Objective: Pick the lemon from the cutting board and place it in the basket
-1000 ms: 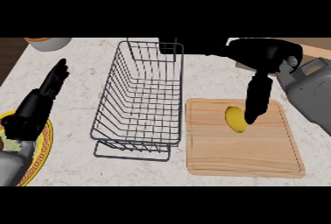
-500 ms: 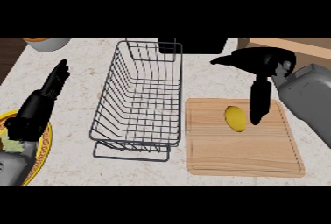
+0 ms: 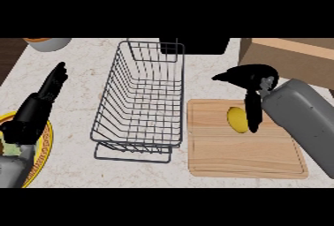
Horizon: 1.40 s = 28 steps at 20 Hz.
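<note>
Lemon (image 3: 236,119) sits on the wooden cutting board (image 3: 244,152), upper-middle area of the board, not lifted. Right hand (image 3: 251,81) hangs over the board's top edge; its thumb points straight down along the lemon's right side, touching it or just beside it (contact itself is hard to confirm from this angle). Fingers stick out to the left, well clear of the fruit. Nothing curled round the lemon, so the hand reads as open, no grasp. Grey right forearm (image 3: 305,123) comes in from the right edge and covers the board's right upper corner.

Wire basket (image 3: 140,103) stands just left of the board, dark metal, long axis running away from the robot, nothing inside it. Its lower right corner is close to the board's left edge; can't tell if they touch.

Left hand (image 3: 40,103) is at the far left, fingers straight and pointing up and away, resting, holding nothing. It lies partly over a yellow plate (image 3: 40,152) at the lower left edge; something pale green sits on that plate, mostly hidden by the forearm.

Back of counter: a grey bowl with an orange inside (image 3: 47,43) at top left, a black object (image 3: 203,45) behind the basket, a cardboard box (image 3: 294,57) at top right. Counter top (image 3: 78,88) is light speckled stone.
</note>
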Each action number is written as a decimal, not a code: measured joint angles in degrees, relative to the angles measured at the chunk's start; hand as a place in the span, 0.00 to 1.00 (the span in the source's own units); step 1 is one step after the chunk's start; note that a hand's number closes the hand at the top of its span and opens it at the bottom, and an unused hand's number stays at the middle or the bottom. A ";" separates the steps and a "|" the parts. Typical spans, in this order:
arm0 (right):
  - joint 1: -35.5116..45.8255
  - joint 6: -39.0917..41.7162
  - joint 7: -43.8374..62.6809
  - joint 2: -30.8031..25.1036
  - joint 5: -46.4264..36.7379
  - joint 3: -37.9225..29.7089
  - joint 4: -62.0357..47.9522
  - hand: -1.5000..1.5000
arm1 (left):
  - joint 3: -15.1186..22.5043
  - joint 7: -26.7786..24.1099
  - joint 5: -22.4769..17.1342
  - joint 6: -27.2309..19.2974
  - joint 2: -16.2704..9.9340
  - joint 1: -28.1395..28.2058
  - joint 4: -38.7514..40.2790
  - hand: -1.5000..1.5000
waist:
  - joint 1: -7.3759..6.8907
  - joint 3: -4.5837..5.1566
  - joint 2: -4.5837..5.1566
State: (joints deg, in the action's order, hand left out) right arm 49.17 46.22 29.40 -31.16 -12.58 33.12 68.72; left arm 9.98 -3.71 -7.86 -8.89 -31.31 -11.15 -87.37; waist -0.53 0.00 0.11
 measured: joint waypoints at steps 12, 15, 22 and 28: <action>-6.71 -4.10 -10.82 2.78 -15.06 -2.40 -4.49 0.00 | -2.65 1.78 4.24 2.68 4.20 -1.43 0.93 0.50 | 0.21 -0.01 -0.04; -6.64 -5.38 -14.34 3.54 -18.41 -3.55 -6.91 0.00 | -3.77 1.46 4.89 3.71 4.84 -0.99 0.74 0.50 | 0.14 -0.01 -0.03; -9.04 -7.73 -17.56 6.51 -24.81 -6.07 -8.57 0.00 | -5.74 2.84 7.07 5.05 6.94 -1.01 -0.21 0.50 | 0.28 0.00 -0.08; -13.90 -7.90 -18.00 7.90 -28.11 -8.10 -5.46 0.00 | -8.50 2.87 7.40 7.86 6.97 0.85 -2.17 0.50 | 0.38 0.00 -0.13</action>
State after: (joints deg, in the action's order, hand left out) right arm 35.27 38.32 11.40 -23.26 -40.70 25.02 63.25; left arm 1.48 -0.84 -0.46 -1.03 -24.34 -10.30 -89.54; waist -0.16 -0.01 -0.03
